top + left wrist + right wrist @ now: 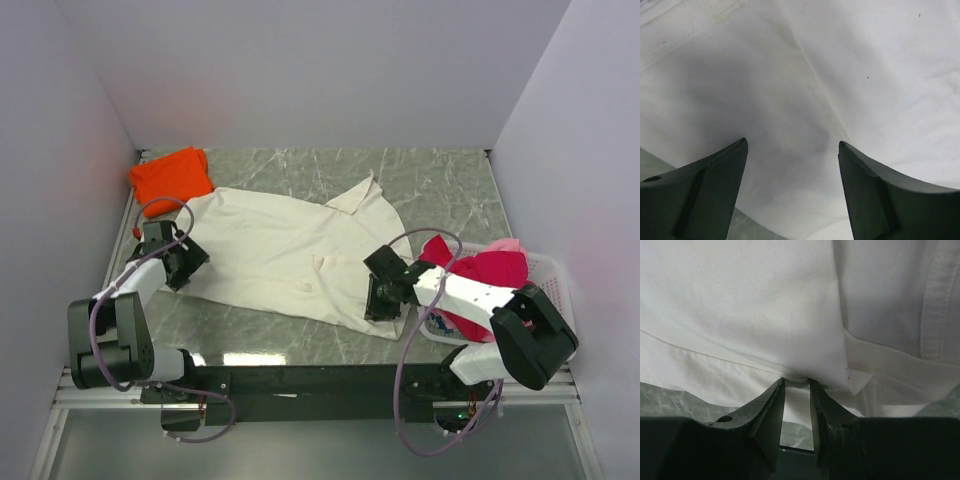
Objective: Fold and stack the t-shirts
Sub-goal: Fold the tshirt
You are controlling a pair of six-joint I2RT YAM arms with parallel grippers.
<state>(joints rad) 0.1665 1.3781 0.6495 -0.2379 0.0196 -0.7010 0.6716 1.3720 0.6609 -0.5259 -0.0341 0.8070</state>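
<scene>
The big, soft cream t-shirt (290, 250) lies spread out in the middle of the grey stone-look table (440, 180). It is not folded yet. It has some bumps and a small lump near the middle.

A bright orange t-shirt (172, 178) sits folded at the table's 10 o'clock corner. At 4 o'clock stands a white plastic basket with holes (548, 272). A dark red t-shirt (490, 270) and a pale pink t-shirt (505, 245) are piled in it.

The left gripper (792, 144) is at the 9 o'clock side of the cream t-shirt. Its jaws are wide apart over the cloth and hold nothing. The right gripper (796, 381) is at the 5 o'clock edge of the cream t-shirt. Its jaws are almost together, and a little bit of the sewn edge looks pinched between the tips.

I think this shirt is light and floppy. It will sag and bunch up when it is lifted, and it cannot break. The best places to hold look like the thick sewn edges and the corners, one on each side, so the cloth stays flat. A pinch in the middle would only pull up a lump.

The table looks smooth and a bit shiny, so the cloth should slide easily. Plain pale walls (300, 70) stand at 9, 12 and 3 o'clock. There is spare table at 12 o'clock, but the basket is close to the right arm.
</scene>
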